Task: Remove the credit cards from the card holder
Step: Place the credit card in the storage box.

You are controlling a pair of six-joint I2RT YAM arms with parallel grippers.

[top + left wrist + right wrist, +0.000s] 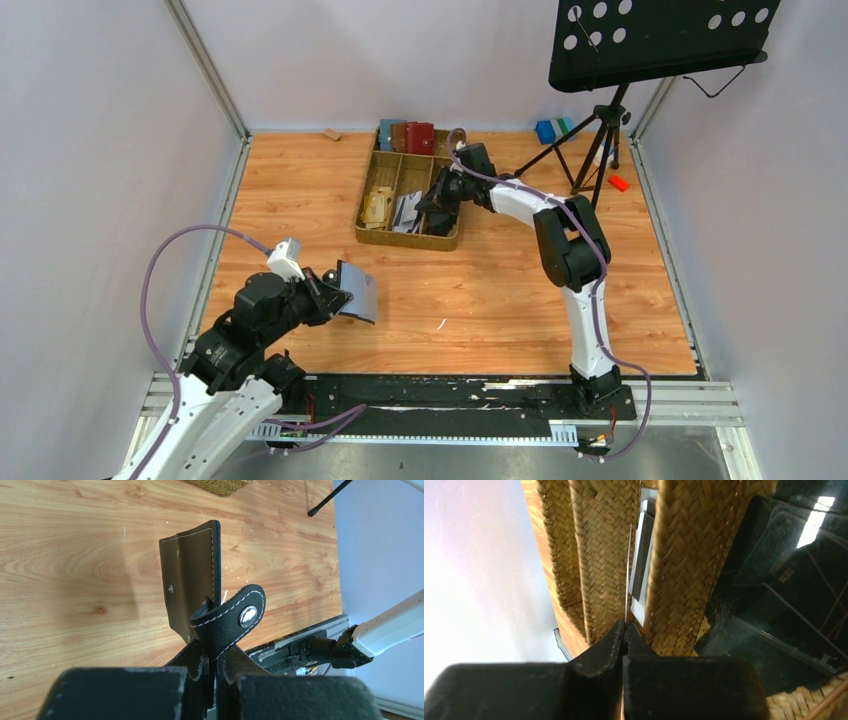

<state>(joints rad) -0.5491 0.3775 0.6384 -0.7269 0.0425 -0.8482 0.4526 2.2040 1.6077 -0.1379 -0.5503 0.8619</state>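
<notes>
My left gripper point(328, 296) is shut on the black card holder point(357, 291) and holds it open above the wooden table at the near left. In the left wrist view the card holder point(192, 575) stands edge-up between my jaws point(216, 655), its closure tab with a metal snap point(247, 615) curling over. My right gripper point(432, 205) is over the wicker basket point(372, 178), shut on a thin whitish credit card point(628, 570) seen edge-on. Other whitish cards point(405, 210) lie in the basket's middle compartment; one shows in the right wrist view point(642, 555).
Red, brown and blue wallets point(407, 136) stand at the basket's back. Dark glossy items point(784, 580) fill its right compartment. A black music stand point(600, 120) stands at the back right, with blue blocks point(550, 130) and a red piece point(617, 182) near its legs.
</notes>
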